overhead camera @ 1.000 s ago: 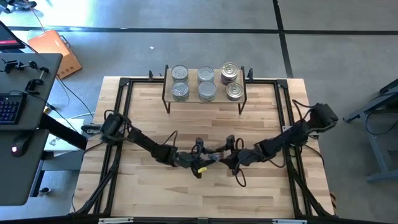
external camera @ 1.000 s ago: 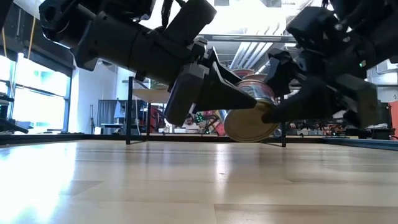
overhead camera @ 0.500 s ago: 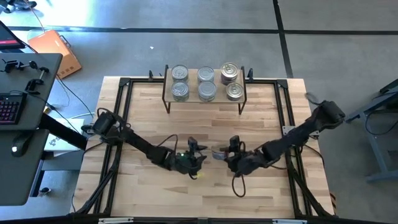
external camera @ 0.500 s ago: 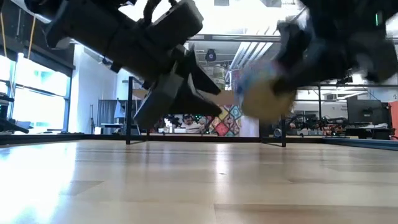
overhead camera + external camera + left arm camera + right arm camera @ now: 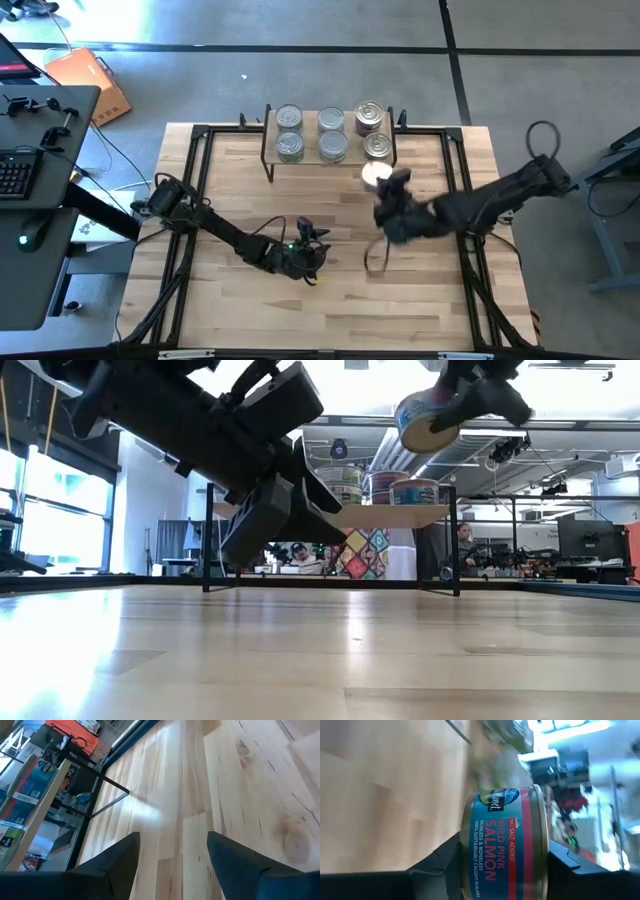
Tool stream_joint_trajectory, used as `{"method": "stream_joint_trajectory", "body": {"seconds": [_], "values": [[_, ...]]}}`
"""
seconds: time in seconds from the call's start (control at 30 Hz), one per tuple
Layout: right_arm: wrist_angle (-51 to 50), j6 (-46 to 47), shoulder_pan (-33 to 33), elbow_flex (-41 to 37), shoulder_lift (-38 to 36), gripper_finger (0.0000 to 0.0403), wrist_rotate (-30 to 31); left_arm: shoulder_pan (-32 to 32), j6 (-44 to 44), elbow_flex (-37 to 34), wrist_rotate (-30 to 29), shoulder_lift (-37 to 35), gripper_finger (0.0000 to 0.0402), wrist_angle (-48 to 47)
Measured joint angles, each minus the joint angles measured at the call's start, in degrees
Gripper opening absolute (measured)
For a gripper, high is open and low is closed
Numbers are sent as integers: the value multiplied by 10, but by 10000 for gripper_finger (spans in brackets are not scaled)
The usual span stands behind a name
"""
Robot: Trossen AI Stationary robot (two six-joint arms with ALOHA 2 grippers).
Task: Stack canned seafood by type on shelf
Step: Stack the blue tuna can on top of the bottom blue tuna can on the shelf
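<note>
At 2 o'clock on the surface (image 5: 440, 300), the right gripper (image 5: 385, 196) has lifted the blue-labelled round salmon tin (image 5: 425, 416), clenched, toward the light-wood shelf (image 5: 345, 128); the left gripper (image 5: 308, 252) has released it.

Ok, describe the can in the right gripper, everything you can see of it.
The can is a short round tin with a blue and red paper label reading "no salt added wild pink salmon" and gold-tinted metal rims. The right gripper holds it by its sides, one dark finger on each. It is carried in the air, tilted, clear of the table, just in front of the shelf and above its board. Nothing else touches it.
</note>
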Motion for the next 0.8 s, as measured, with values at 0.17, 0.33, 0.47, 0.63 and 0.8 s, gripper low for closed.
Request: {"method": "stream_joint_trajectory", "body": {"seconds": [0.17,0.33,0.47,0.63,0.8], "values": [[19,-90,-123,-1,-30,168,-38,0,-5,0,0,0,220,0],[64,-127,-222,3,-37,179,-141,0,-5,0,0,0,216,-1],[79,-139,-269,2,-37,188,-171,1,-5,0,1,0,214,-2],[73,-141,-295,2,-37,190,-188,1,-5,0,1,0,213,-2],[74,-151,-309,2,-37,196,-218,4,-6,0,1,0,213,-2]]}}
